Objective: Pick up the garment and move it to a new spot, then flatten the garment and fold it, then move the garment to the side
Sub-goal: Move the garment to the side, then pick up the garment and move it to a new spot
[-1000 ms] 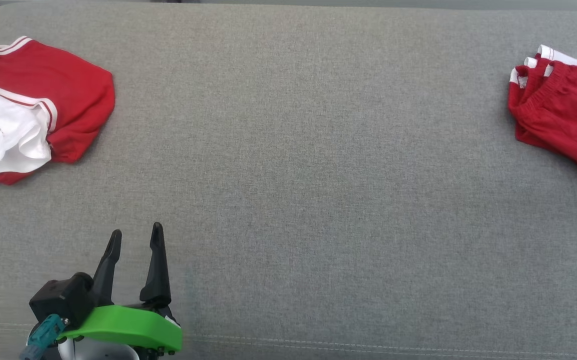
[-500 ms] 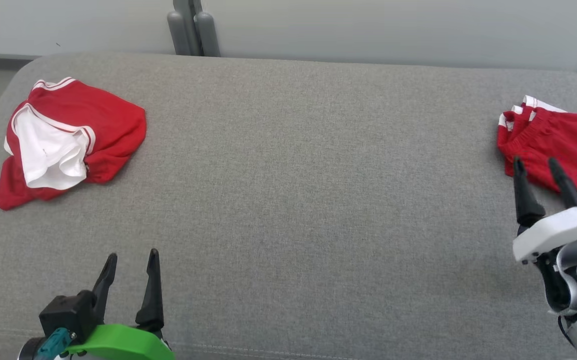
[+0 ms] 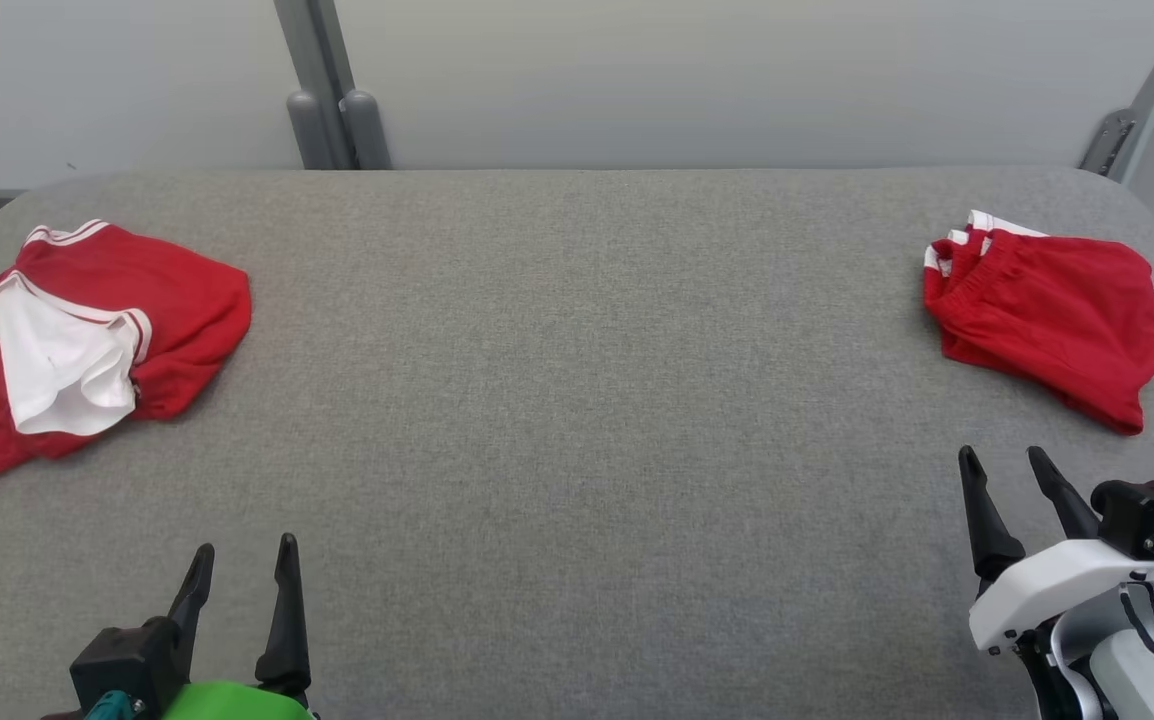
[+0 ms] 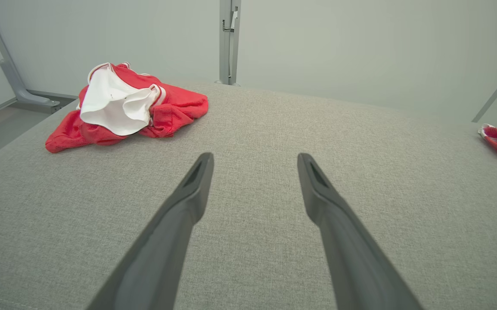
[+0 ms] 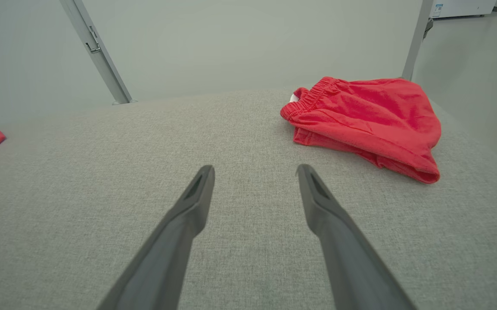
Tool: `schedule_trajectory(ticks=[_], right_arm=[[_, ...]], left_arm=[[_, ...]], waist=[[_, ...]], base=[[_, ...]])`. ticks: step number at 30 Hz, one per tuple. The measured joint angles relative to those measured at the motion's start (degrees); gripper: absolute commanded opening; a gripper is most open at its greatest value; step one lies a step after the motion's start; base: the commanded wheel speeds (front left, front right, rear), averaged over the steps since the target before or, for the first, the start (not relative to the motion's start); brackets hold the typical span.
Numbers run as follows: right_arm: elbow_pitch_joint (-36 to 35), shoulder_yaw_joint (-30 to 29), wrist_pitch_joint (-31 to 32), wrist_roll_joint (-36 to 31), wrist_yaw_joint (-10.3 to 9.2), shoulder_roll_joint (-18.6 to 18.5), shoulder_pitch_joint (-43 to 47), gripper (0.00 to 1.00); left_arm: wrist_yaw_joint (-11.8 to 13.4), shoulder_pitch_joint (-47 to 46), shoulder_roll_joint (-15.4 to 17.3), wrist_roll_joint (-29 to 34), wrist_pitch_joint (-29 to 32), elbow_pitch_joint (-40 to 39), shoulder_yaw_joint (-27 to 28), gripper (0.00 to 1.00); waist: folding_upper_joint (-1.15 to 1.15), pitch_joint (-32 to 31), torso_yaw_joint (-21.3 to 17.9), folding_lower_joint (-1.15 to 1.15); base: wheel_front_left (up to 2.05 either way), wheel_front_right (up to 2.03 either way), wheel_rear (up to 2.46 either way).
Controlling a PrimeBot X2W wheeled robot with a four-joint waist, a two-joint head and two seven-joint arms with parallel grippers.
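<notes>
A crumpled red garment (image 3: 182, 305) with a white panel lies at the far left of the grey padded table (image 3: 577, 400); the left wrist view has this garment (image 4: 175, 107) ahead and to the left. A second red garment (image 3: 1047, 320), folded with its elastic waistband showing, rests at the far right and appears again as the folded garment (image 5: 369, 116) in the right wrist view. My left gripper (image 3: 246, 546) (image 4: 255, 157) hovers open near the front left edge, well short of the crumpled one. My right gripper (image 3: 1000, 453) (image 5: 255, 168) is open just in front of the folded one, touching nothing.
Grey metal posts (image 3: 322, 110) rise behind the table's far edge, and a slanted strut (image 3: 1132, 100) stands at the back right. A pale wall runs behind. The wide middle of the table lies between the two garments.
The head camera has pulled up and back, bringing the wall and both garments wholly into view. My right gripper has come into view and now sits nearer the front, off the folded garment's edge.
</notes>
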Motion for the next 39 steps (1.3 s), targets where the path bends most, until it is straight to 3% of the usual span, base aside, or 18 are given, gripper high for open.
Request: schedule_trajectory(ticks=[9,18,31,39], right_arm=[[-2.48,-1.91,-0.32,-2.32,-0.05,0.48,2.04,1.00],[-3.55,-6.26,-0.33,-4.31,-0.05,1.22,3.52,1.00],[-6.02,-8.62,-0.52,-8.40,-0.07,1.93,5.27,1.00],[-8.18,-3.48,0.11,-12.39,-0.07,1.80,5.00,1.00]], left_arm=[[-0.05,0.34,0.09,0.00,-0.48,0.32,-0.43,1.00],[-0.33,0.34,0.31,0.00,-0.48,0.76,-1.01,1.00],[-0.57,0.22,0.41,0.10,-0.48,1.14,-1.27,1.00],[-0.57,0.16,0.54,0.10,-1.01,1.82,0.24,1.00]], waist=[[0.00,-0.70,-3.26,0.00],[0.00,-0.27,-3.58,0.00],[0.00,0.22,-1.56,0.00],[0.00,0.18,1.63,0.00]], base=[[0.00,0.00,0.00],[0.00,0.00,0.00],[0.00,0.00,0.00],[0.00,0.00,0.00]])
